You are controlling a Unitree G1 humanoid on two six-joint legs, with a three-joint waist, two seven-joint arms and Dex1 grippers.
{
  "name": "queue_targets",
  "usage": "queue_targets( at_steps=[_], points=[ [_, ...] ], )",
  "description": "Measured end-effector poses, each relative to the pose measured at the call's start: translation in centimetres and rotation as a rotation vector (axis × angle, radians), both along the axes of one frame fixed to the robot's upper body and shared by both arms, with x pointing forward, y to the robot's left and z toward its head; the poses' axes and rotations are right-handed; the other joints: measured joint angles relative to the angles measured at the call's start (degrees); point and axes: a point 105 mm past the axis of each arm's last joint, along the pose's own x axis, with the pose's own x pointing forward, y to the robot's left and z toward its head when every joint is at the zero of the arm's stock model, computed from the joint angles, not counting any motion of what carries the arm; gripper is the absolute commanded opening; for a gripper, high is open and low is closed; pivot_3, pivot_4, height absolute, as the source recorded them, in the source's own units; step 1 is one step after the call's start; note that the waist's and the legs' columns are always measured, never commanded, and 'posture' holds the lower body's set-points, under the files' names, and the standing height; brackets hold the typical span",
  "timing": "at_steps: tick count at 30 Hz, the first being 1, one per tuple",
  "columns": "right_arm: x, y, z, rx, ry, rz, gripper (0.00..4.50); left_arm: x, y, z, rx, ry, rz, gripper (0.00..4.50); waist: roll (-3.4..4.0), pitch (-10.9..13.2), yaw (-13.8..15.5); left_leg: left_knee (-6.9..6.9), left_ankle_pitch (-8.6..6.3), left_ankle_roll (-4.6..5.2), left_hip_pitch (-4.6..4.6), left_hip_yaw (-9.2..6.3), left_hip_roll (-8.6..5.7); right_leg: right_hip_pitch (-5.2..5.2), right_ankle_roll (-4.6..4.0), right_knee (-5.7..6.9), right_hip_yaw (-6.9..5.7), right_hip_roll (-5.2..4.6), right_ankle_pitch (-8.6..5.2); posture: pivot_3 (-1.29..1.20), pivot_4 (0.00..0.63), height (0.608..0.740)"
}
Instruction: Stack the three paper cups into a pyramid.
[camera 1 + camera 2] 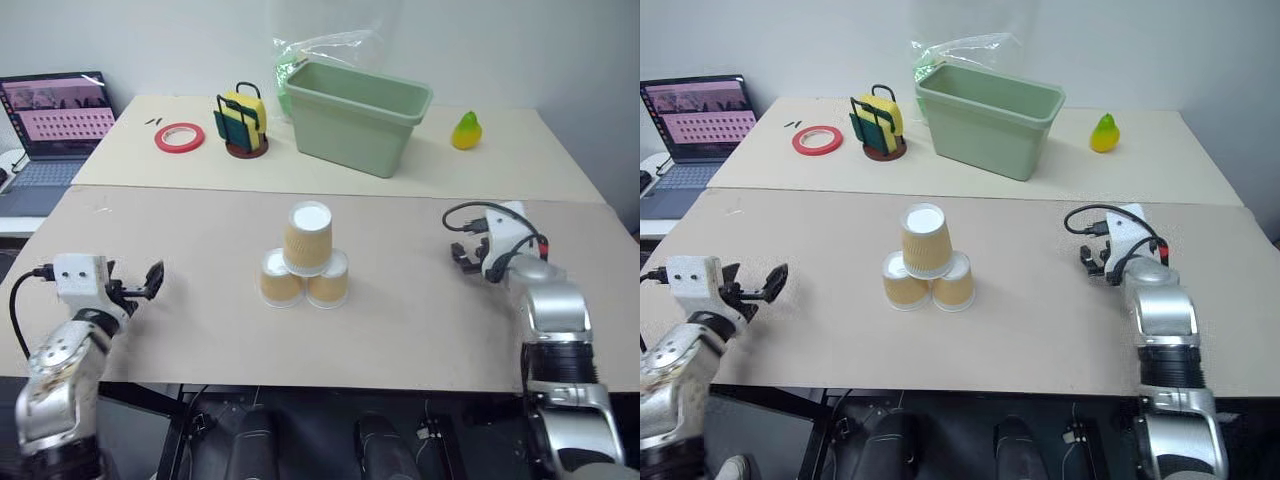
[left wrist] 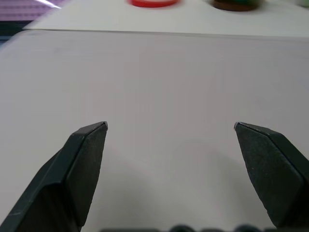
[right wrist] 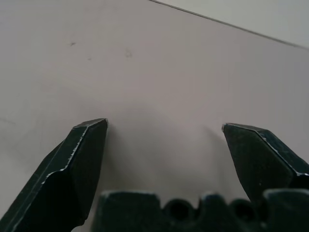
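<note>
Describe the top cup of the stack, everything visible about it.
The top cup is a small tan-orange ribbed paper cup, tapered, standing upside down with its white base facing up. It rests on the two lower cups, straddling the place where they meet, upright and centred. It sits mid-table, in front of the green tub. Neither hand touches it.

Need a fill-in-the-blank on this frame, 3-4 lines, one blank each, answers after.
1. The three paper cups form a pyramid: two side by side on the table and ____ on top.
2. Behind the pyramid stands a green tub; the fruit-shaped thing to its right is a ____.
3. The roll of tape near the laptop is ____ in colour.
4. The left pincer and the right pincer both stand ____, with nothing between their fingers.

Missing words: one; pear; red; open
</note>
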Motion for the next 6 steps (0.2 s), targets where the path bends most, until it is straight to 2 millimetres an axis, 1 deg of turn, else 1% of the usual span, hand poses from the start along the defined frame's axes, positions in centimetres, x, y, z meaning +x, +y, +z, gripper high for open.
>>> queue_targets(
  at_steps=[3, 6],
  points=[
    [0.1, 0.0, -0.1, 0.03, -0.047, -0.029, 4.45, 1.9, -1.0, 0.0, -0.019, -0.052, 0.069, 4.5, -0.04, 0.0, -0.1, -0.01, -0.01, 0.01, -0.01, 0.0, -0.02, 0.0, 0.02, 0.01, -0.01, -0.02, 0.01, 0.0, 0.15, 0.656],
    [0.0, 0.1, -0.4, 0.071, -0.07, -0.038, 4.45, 3.1, -1.9, -0.5, -0.029, -0.07, 0.094, 4.5, -0.03, 0.0, -0.2, -0.06, -0.01, 0.01, 0.0, -0.04, -0.02, -0.02, 0.01, 0.06, -0.03, 0.0, 0.01, 0.0, 0.15, 0.656]
  ],
)
